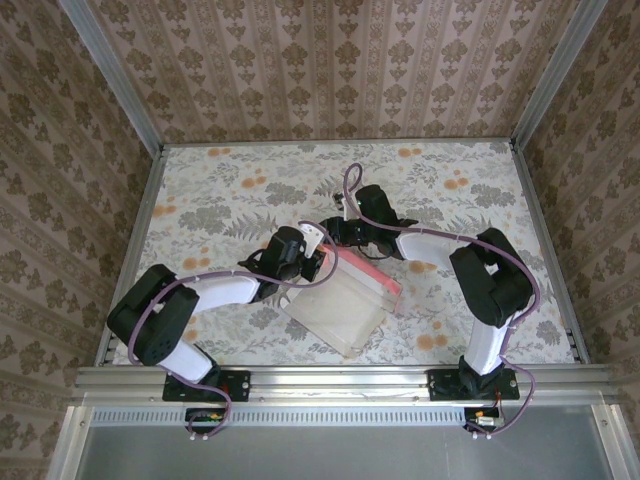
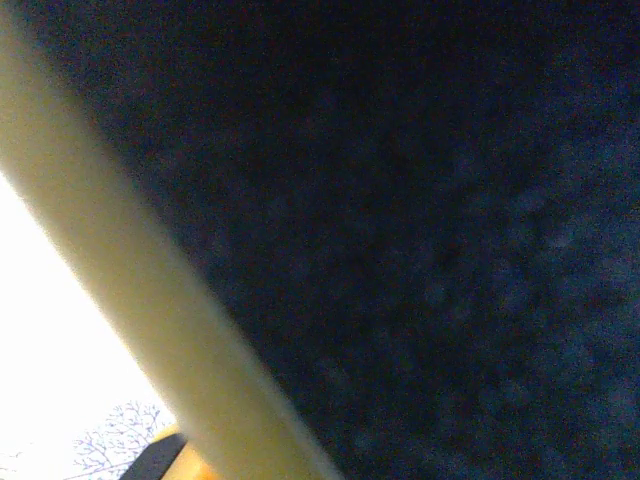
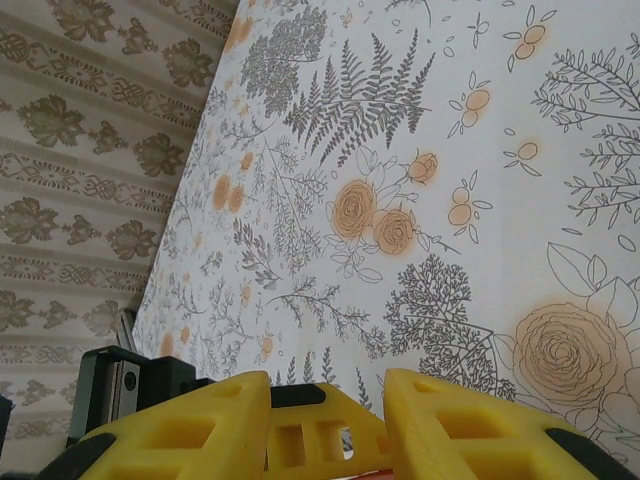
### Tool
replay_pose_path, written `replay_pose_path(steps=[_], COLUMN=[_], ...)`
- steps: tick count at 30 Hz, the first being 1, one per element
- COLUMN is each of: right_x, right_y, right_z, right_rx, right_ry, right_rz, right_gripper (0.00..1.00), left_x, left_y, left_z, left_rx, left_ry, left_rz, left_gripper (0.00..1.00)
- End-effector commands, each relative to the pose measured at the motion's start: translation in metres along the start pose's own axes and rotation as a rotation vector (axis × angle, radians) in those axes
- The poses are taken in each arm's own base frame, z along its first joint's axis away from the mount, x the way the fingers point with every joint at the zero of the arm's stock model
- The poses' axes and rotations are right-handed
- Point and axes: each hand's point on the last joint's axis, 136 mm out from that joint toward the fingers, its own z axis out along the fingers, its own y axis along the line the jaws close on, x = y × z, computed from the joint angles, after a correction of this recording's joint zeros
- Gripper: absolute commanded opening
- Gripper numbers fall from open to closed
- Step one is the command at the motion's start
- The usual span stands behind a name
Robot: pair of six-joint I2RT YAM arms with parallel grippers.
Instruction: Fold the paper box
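The paper box (image 1: 343, 303) lies half-formed in the middle of the table, its pale inner side up and a pink edge (image 1: 372, 272) along its far right side. My left gripper (image 1: 316, 258) is at the box's far left corner. In the left wrist view a pale band of card (image 2: 120, 300) sits right against the camera and hides the jaws. My right gripper (image 1: 337, 233) hovers just behind that same corner. Its yellow fingers (image 3: 210, 420) stand apart, and between them the table shows. My right gripper (image 3: 327, 388) holds nothing that I can see.
The flowered tabletop (image 1: 230, 190) is walled by patterned panels on three sides, with metal rails (image 1: 340, 378) along the near edge. The two arms meet close together over the box's far corner. Another yellow finger part (image 3: 300, 440) shows low between my right fingers.
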Motion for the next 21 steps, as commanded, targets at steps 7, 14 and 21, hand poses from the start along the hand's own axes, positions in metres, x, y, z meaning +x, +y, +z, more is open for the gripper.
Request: replay_pose_path(steps=[7,14,21], right_x=[0.022,0.016,-0.011], right_y=[-0.003,-0.001,0.013], right_z=[0.011,0.008,-0.014], right_rx=[-0.005,0.008,0.068], right_ry=[0.074,0.065,0.011], right_rz=[0.029,0.030,0.013], right_gripper=[0.36,0.39,0.52], left_x=[0.003,0.006,0.006], left_y=[0.020,0.020,0.027], left_z=[0.007,0.008,-0.005], left_rx=[-0.153,-0.158,-0.197], left_ry=[0.018,0.025,0.005], left_rz=[0.014,0.010,-0.014], left_gripper=[0.08,0.08,0.08])
